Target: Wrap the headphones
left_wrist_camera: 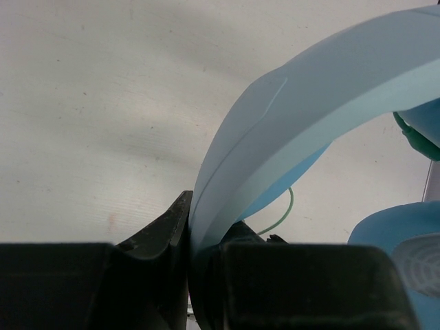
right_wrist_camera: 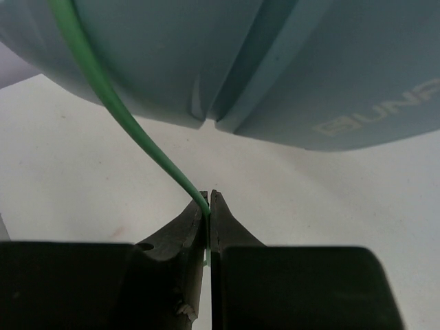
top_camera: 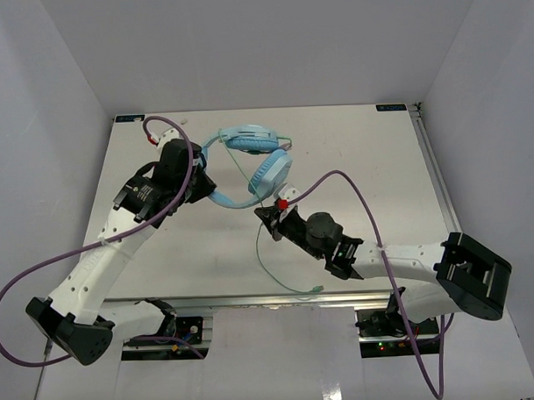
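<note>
The light blue headphones (top_camera: 252,161) hang in the air over the table, earcups to the back, headband curving toward the left arm. My left gripper (top_camera: 207,191) is shut on the headband (left_wrist_camera: 289,124), which rises from between the jaws in the left wrist view (left_wrist_camera: 196,230). The thin pale-green cord (top_camera: 267,266) runs from the earcups down to its plug (top_camera: 314,290) near the front edge. My right gripper (top_camera: 268,216) is shut on the cord (right_wrist_camera: 117,103), pinched at the jaw tips (right_wrist_camera: 209,206) just below an earcup (right_wrist_camera: 275,62).
Purple robot cables (top_camera: 359,192) loop above both arms over the table. The white table (top_camera: 362,144) ends in a metal rail (top_camera: 253,299) at the front, with walls on three sides.
</note>
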